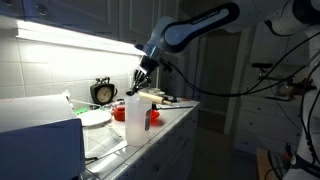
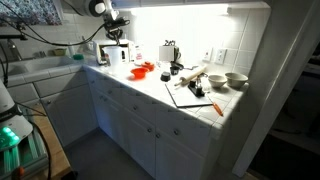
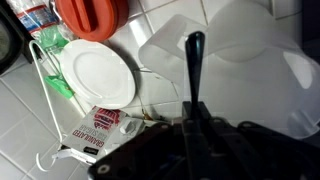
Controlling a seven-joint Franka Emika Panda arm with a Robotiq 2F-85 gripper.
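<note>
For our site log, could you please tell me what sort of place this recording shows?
Most likely a home kitchen: a tiled counter over white cabinets with drawers, a sink at one end, and bowls and a plate set out.

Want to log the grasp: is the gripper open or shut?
Shut on the black utensil: the wrist view shows the gripper clamping its handle.

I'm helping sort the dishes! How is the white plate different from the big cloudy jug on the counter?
The white plate lies flat and low; the cloudy jug stands tall and upright. The plate is solid white; the jug is see-through milky. The jug sits right under the gripper, which holds a dark stick; the plate lies off to the side. Both rest on the tiled counter.
</note>
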